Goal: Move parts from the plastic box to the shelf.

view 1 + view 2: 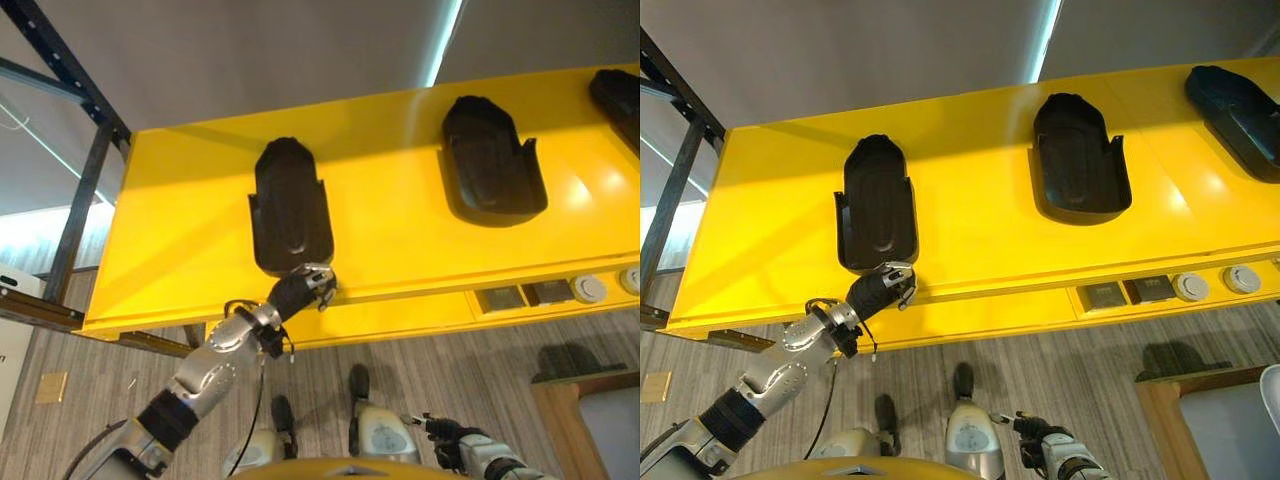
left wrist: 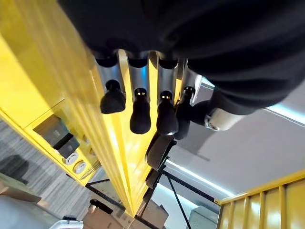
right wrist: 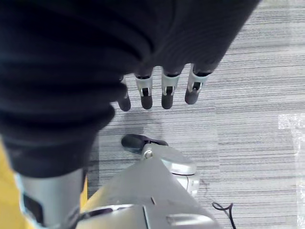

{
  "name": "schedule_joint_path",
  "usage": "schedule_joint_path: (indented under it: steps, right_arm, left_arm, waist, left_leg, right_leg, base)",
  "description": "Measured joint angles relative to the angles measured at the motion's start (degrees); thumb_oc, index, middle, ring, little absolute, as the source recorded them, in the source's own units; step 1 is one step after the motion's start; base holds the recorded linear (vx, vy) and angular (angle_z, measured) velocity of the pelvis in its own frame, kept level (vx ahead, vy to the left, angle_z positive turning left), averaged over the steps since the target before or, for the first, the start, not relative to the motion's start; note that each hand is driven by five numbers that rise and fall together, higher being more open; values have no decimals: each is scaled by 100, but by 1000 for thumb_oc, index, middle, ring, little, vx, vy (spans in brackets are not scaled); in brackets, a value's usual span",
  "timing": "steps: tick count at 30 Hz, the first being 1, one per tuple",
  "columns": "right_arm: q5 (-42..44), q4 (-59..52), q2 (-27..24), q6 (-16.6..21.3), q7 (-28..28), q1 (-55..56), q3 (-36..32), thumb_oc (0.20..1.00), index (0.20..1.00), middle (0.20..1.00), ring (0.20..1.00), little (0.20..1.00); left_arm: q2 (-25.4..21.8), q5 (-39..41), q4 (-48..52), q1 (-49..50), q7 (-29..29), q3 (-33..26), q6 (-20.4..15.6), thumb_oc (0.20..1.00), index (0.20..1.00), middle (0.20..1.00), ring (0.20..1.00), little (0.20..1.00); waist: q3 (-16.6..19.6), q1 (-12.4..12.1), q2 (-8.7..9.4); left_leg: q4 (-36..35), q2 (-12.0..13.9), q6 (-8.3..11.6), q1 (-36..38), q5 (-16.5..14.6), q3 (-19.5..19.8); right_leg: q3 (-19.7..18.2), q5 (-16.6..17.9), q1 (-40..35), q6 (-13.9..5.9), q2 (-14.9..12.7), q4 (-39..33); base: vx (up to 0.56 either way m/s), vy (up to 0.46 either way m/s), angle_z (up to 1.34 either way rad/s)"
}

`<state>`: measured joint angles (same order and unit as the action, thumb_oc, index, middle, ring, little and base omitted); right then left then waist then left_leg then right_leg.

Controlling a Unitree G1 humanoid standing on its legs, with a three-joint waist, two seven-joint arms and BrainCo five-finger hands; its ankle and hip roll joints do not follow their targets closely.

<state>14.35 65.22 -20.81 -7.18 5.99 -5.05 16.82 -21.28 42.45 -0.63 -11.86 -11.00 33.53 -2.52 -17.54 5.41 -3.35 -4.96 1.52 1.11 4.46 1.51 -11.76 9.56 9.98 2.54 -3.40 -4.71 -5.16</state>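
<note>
Three black moulded parts lie on the yellow shelf [image 1: 400, 240]: one at the left [image 1: 290, 205], one in the middle [image 1: 490, 160], one at the far right edge [image 1: 618, 100]. My left hand [image 1: 303, 290] reaches up to the shelf's front edge, just at the near end of the left part. In the left wrist view its fingers [image 2: 140, 112] are relaxed over the yellow edge and hold nothing, with the black part [image 2: 159, 148] past them. My right hand [image 1: 455, 440] hangs low over the floor, fingers [image 3: 167, 93] straight and empty.
A recessed panel with sockets and round buttons [image 1: 555, 292] sits in the shelf's front face at the right. A dark metal rack frame [image 1: 85, 190] stands at the left. A wooden piece of furniture [image 1: 585, 400] is at the lower right on the striped floor.
</note>
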Motion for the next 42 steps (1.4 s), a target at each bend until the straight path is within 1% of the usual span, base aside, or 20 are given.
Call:
schedule_joint_path:
  steps: [7,9,10,11,12,13,14,15,16,17,18,19,20,21,25,27,30,34,38,42]
  right_arm:
    - [61,-124,0,-56,3,-109,103,1000,1000,1000,1000,1000]
    - [163,-124,12,-56,3,-157,114,1000,1000,1000,1000,1000]
    - [219,-104,17,-55,1,-246,103,1000,1000,1000,1000,1000]
    - [241,-103,35,-60,1,-271,101,1000,1000,1000,1000,1000]
    - [265,-104,51,-59,2,-285,104,1000,1000,1000,1000,1000]
    - [304,-138,63,-43,2,-314,117,1000,1000,1000,1000,1000]
    - [325,-118,50,-49,3,-411,126,1000,1000,1000,1000,1000]
    - [328,-95,34,-53,6,-553,106,1000,1000,1000,1000,1000]
    - [383,-91,38,-46,8,-622,28,1000,1000,1000,1000,1000]
    - [384,-123,94,-54,53,-496,17,1000,1000,1000,1000,1000]
    - [366,-114,62,-50,86,-559,-10,1000,1000,1000,1000,1000]
    - [365,-118,50,-46,100,-583,-3,1000,1000,1000,1000,1000]
    - [347,-124,-3,-51,101,-590,-4,1000,1000,1000,1000,1000]
    - [335,-130,-14,-53,108,-563,-2,1000,1000,1000,1000,1000]
    - [326,-126,38,-77,108,-279,6,1000,1000,1000,1000,1000]
    - [325,-127,24,-71,108,-213,-7,1000,1000,1000,1000,1000]
    - [320,-135,-20,-55,111,-204,-16,1000,1000,1000,1000,1000]
    - [317,-138,-97,-63,110,-201,-15,1000,1000,1000,1000,1000]
    - [314,-151,-131,-81,110,-177,-27,1000,1000,1000,1000,1000]
    - [199,-162,-194,-88,115,-176,-31,1000,1000,1000,1000,1000]
  left_arm:
    - [189,-158,7,-67,621,28,-437,200,200,200,200,200]
    - [264,-197,-1,-143,764,28,-541,200,200,200,200,200]
    - [305,-207,-11,-254,828,28,-606,200,200,200,200,200]
    - [307,-199,-27,-333,846,31,-646,200,200,200,200,200]
    - [319,-199,-62,-416,857,31,-673,200,200,200,200,200]
    - [326,-40,-135,-540,961,17,-698,200,200,200,200,200]
    - [347,59,-227,-614,982,-24,-743,200,200,200,200,200]
    - [404,134,-269,-714,1003,-82,-758,200,200,200,200,200]
    - [422,250,-347,-815,958,-143,-768,200,200,200,200,200]
    - [333,427,-412,-955,849,-174,-767,200,200,200,200,200]
    - [316,624,-432,-1002,646,-418,-799,200,200,200,200,200]
    - [291,688,-434,-1002,569,-512,-807,200,200,200,200,200]
    - [266,755,-415,-1015,325,-724,-804,200,200,200,200,200]
    - [260,755,-401,-1070,213,-792,-804,200,200,200,200,200]
    - [95,749,-93,-1047,-103,-869,-779,200,200,200,200,200]
    - [-88,729,73,-1019,-269,-887,-738,200,200,200,200,200]
    - [-496,693,716,-796,-602,-986,-632,200,200,200,200,200]
    - [-573,664,796,-602,-546,-1153,-526,200,200,200,200,200]
    - [-581,575,783,-471,-457,-1269,-393,200,200,200,200,200]
    - [-585,458,421,-393,-444,-1306,-68,200,200,200,200,200]
  waist:
    - [-186,-16,129]
    - [-206,-31,143]
    - [-250,-48,93]
    - [-293,-32,141]
    - [-338,-27,216]
    - [-366,-42,262]
    - [-389,-73,173]
    - [-489,-133,-4]
    - [-551,-114,-81]
    - [-495,34,254]
    - [-595,-4,313]
    - [-589,-1,293]
    - [-631,121,160]
    - [-705,152,160]
    - [-742,143,85]
    - [-739,136,80]
    - [-713,89,35]
    - [-641,64,-104]
    - [-585,65,-186]
    - [-534,60,-269]
  left_leg:
    - [1,1,-6,-149,16,5]
    - [-1,15,-7,-264,14,16]
    - [-1,108,-6,-388,47,19]
    - [2,116,20,-426,71,19]
    - [4,102,51,-440,91,22]
    - [36,95,50,-482,60,-5]
    - [-2,214,-24,-542,-4,33]
    - [4,403,39,-591,110,3]
    - [12,503,49,-657,150,5]
    - [52,294,226,-697,79,64]
    - [94,252,76,-659,188,6]
    - [63,223,72,-555,156,-19]
    - [-3,294,104,-268,137,-68]
    - [-14,304,102,-253,292,-98]
    - [-18,218,122,-218,347,-108]
    - [-18,181,114,-181,331,-105]
    - [-17,151,103,-91,275,-101]
    - [-15,142,94,-4,270,-99]
    - [-14,135,94,82,237,-102]
    - [-15,127,91,74,234,-102]
  right_leg:
    - [-5,-2,182,-15,4,0]
    - [-1,-52,301,-87,7,1]
    - [28,-100,424,-149,66,152]
    - [5,-187,512,-75,65,304]
    - [-30,-165,528,-51,75,280]
    - [-118,-231,523,-140,121,107]
    - [-94,-319,494,-294,211,67]
    - [-103,-469,670,-96,363,474]
    - [-130,-755,920,197,402,1338]
    - [-271,-1399,863,136,85,1851]
    - [-260,-1169,763,121,114,1419]
    - [-264,-1085,687,89,147,1165]
    - [-218,-708,421,102,291,699]
    - [-234,-528,319,155,305,514]
    - [-249,-263,55,105,259,3]
    - [-249,-204,23,90,219,2]
    - [-248,-107,-62,123,194,2]
    - [-245,-49,-156,106,193,3]
    - [-235,-56,-246,97,182,3]
    - [-233,-73,-242,87,170,2]
  base:
    - [-26,-14,1]
    - [-16,-10,-1]
    - [-32,-19,10]
    - [-25,-18,22]
    - [-16,-16,15]
    - [-17,-21,-10]
    - [-12,-17,-42]
    - [-9,-13,-41]
    - [8,-7,26]
    - [15,-3,36]
    - [19,-2,27]
    - [30,2,-30]
    - [24,1,-14]
    - [32,2,-11]
    - [13,3,-2]
    - [11,7,3]
    - [26,40,3]
    - [6,8,0]
    - [3,6,1]
    - [0,16,1]
